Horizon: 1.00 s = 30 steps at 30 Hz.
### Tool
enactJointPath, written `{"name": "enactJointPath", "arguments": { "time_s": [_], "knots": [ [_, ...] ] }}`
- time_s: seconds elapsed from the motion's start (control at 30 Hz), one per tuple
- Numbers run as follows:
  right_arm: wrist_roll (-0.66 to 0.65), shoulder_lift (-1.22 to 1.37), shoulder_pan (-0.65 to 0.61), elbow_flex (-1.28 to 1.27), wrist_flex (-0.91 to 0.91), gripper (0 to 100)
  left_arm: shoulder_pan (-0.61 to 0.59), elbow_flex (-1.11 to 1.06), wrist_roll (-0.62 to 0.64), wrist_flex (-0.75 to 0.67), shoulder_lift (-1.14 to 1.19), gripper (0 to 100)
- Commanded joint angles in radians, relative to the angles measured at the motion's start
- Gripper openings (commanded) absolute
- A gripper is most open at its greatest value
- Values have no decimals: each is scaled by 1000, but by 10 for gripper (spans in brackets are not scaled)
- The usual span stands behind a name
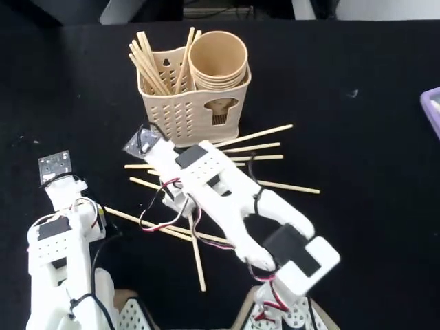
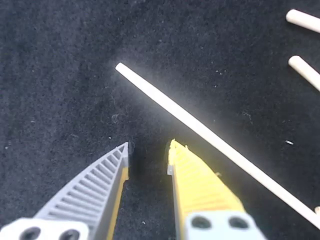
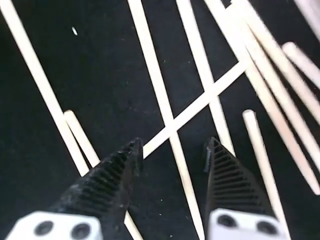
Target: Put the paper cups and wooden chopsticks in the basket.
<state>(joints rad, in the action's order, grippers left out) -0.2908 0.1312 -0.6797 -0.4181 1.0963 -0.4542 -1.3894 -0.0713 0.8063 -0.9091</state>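
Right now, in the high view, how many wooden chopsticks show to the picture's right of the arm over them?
4 wooden chopsticks: top, middle and bottom fan out before the basket; the fourth lies nearer the arms' bases. The right arm may hide others.

One basket (image 1: 182, 117), one stack of paper cups (image 1: 218, 62), about six chopsticks (image 1: 146, 62) inside, roughly ten loose chopsticks (image 1: 258, 135)

A: In the high view the right arm (image 1: 234, 199) lies over the middle of the loose chopsticks (image 1: 289, 186), so we can't count them.
B: Agreed. The purple thing (image 1: 432, 106) is cut by the edge, and we can't name it.
A: The stacked paper cups (image 1: 218, 58) sink behind the basket (image 1: 185, 113) wall, number unclear.
B: In the right wrist view we see the far chopsticks blur and run off the frame.
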Motion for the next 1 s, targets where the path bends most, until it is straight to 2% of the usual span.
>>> {"name": "enactJointPath", "arguments": {
  "time_s": [0.0,0.3,0.4,0.47,0.77,0.97],
  "knots": [
    [-83,22,-8,54,-6,204,12,7,2,-15,-17,135],
    [-230,136,95,137,51,194,12,7,2,-15,-15,135],
    [-281,170,94,163,80,118,12,7,2,-15,-15,135],
    [-293,176,94,173,81,13,12,7,2,-15,-15,135],
    [-292,-27,98,157,153,10,12,7,0,-15,-15,135],
    [-305,-16,84,82,60,10,12,7,0,-15,-15,135]
  ]
}}
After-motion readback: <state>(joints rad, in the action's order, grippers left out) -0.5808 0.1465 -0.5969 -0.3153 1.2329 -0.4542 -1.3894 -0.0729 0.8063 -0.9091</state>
